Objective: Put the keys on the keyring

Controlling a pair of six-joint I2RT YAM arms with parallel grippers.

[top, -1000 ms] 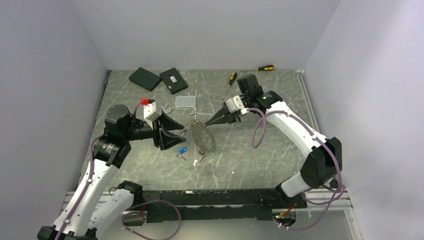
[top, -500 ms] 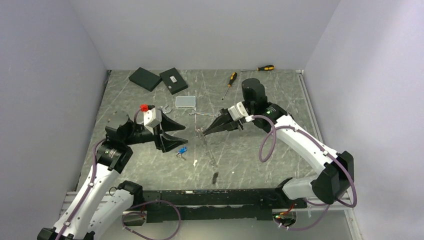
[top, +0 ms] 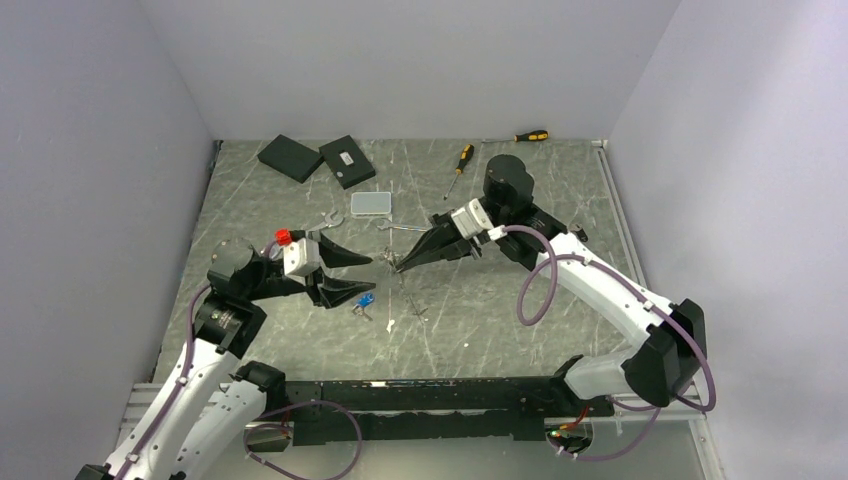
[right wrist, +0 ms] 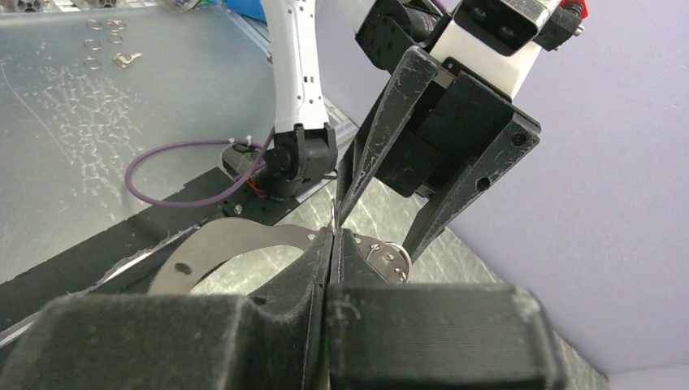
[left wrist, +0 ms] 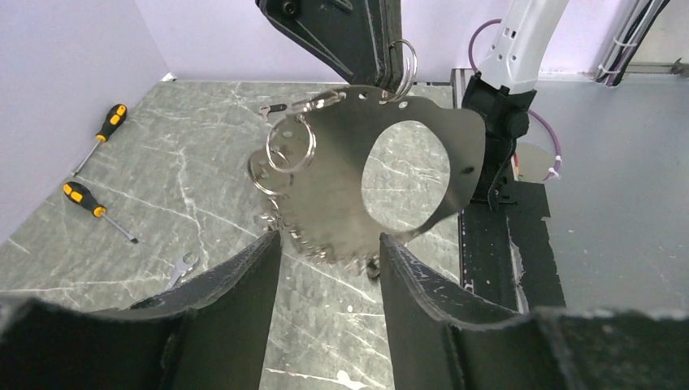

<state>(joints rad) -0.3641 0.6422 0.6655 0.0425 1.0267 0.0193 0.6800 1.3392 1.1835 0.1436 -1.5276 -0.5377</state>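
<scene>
The keyring (left wrist: 325, 191) is a flat silvery plate with a big round hole and several small split rings (left wrist: 288, 146) along its rim. It hangs off the table, edge-on in the top view (top: 410, 292). My right gripper (top: 399, 268) is shut on its upper rim, with a thin ring edge poking up between the fingertips (right wrist: 333, 213). My left gripper (top: 372, 276) is open and empty, facing the plate from the left, its fingers (left wrist: 244, 268) just short of the lower rim. A blue-headed key (top: 365, 299) and a small silver key (top: 389, 322) lie on the table below.
Two spanners (top: 328, 220) (top: 400, 229) and a clear plastic box (top: 371, 203) lie behind the grippers. Two yellow-and-black screwdrivers (top: 462, 158) (top: 530, 135) and two black boxes (top: 290, 157) (top: 347, 160) lie at the back. Walls close the left, back and right.
The right gripper has swung the plate from broadside to edge-on in the top view and shifted slightly left. The left wrist has turned a little, still open.
</scene>
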